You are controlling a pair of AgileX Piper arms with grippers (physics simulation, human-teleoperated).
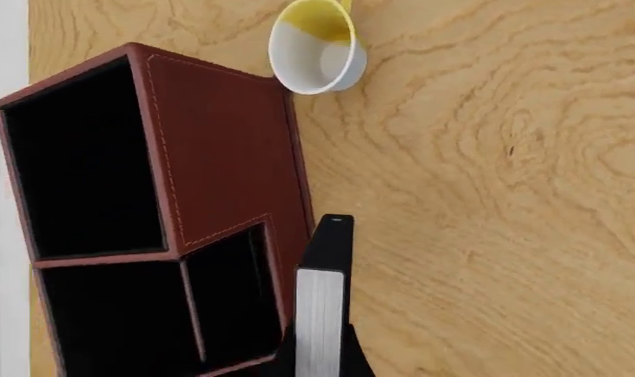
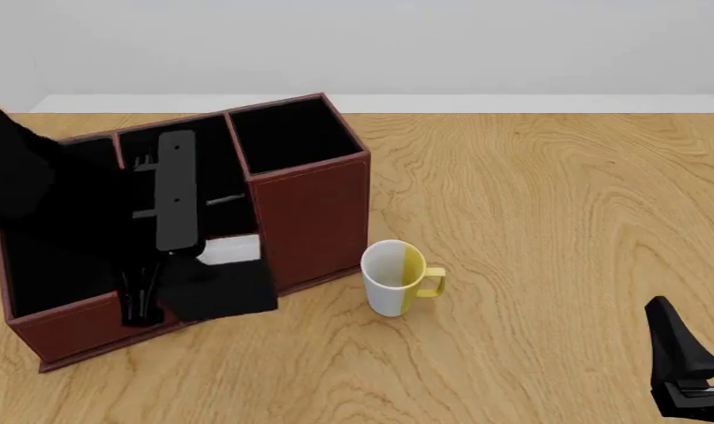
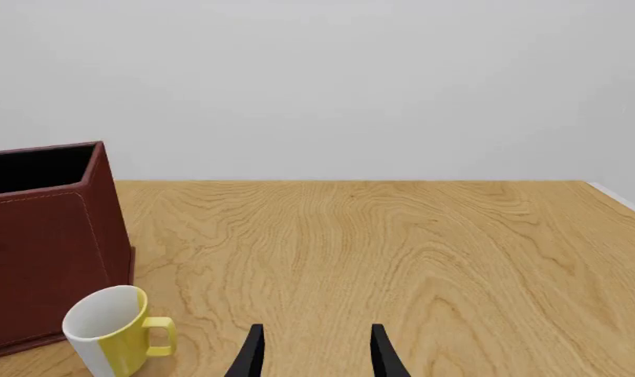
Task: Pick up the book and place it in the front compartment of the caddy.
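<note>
My left gripper [image 1: 320, 360] is shut on the book [image 1: 322, 302], a black hardback with pale page edges, held on edge. In the left wrist view the book hangs just outside the caddy's [image 1: 223, 141] red-brown wall, next to the narrow black-lined front compartment [image 1: 229, 290]. In the front view the book [image 2: 222, 287] shows over the caddy's [image 2: 310, 212] low front wall, and the left arm [image 2: 174, 190] hides the middle cells. My right gripper [image 3: 315, 357] is open and empty, low at the table's near right [image 2: 687, 362].
A white and yellow mug [image 2: 392, 278] stands upright just right of the caddy's front corner; it also shows in the left wrist view [image 1: 317, 47] and the right wrist view [image 3: 108, 330]. The wooden table [image 2: 546, 203] stretches to the right.
</note>
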